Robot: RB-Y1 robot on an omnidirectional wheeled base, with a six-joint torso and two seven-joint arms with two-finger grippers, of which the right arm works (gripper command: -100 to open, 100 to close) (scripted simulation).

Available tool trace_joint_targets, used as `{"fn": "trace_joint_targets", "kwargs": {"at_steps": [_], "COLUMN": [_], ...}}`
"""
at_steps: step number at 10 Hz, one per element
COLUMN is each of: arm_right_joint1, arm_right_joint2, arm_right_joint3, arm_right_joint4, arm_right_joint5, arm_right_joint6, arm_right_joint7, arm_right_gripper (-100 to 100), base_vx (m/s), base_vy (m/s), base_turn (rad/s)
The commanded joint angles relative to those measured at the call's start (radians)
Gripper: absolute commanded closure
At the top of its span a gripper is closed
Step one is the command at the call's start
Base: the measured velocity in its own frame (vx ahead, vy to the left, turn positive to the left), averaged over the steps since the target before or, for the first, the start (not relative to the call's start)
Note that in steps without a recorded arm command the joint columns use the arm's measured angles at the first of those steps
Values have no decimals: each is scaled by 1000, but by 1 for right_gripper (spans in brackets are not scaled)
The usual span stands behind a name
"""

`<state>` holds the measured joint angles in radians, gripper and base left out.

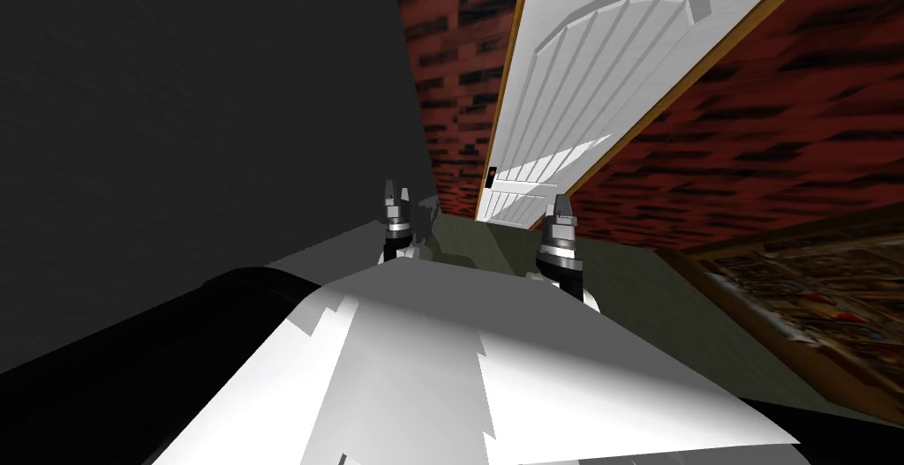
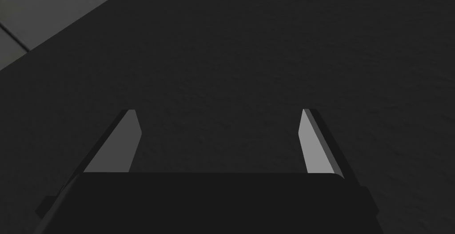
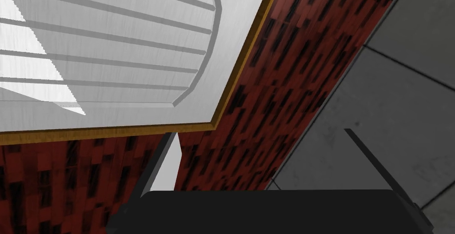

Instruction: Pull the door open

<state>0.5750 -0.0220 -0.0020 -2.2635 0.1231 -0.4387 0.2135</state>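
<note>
Brick wall (image 1: 750, 133), door (image 1: 574, 89) beyond reach

Left gripper (image 1: 396, 195) and right gripper (image 1: 561, 206), both open and empty, sit short of the white panelled door. Best to close in, then line up on its small dark left-edge handle (image 1: 491, 175)

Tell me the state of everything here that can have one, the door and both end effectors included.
White panelled door: looks shut, flush in its wooden frame.
Small dark fitting on the door's edge: untouched, too small to tell more.
Left end effector: open, empty, facing a dark grey wall.
Right end effector: open, empty, pointing at the brick wall beside the door.
</note>
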Motion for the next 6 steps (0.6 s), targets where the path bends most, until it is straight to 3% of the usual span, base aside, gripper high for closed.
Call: {"fn": "trace_joint_targets", "kwargs": {"at_steps": [1,6], "arm_right_joint1": [6,31], "arm_right_joint2": [-10,-37], "arm_right_joint3": [-1,-10], "arm_right_joint4": [17,83], "arm_right_joint5": [11,46], "arm_right_joint6": [-4,-25], "arm_right_joint7": [34,142], "arm_right_gripper": [-100,-100], "base_vx": [179,191], "base_vy": [24,46], "base_turn": [-4,-7]}}
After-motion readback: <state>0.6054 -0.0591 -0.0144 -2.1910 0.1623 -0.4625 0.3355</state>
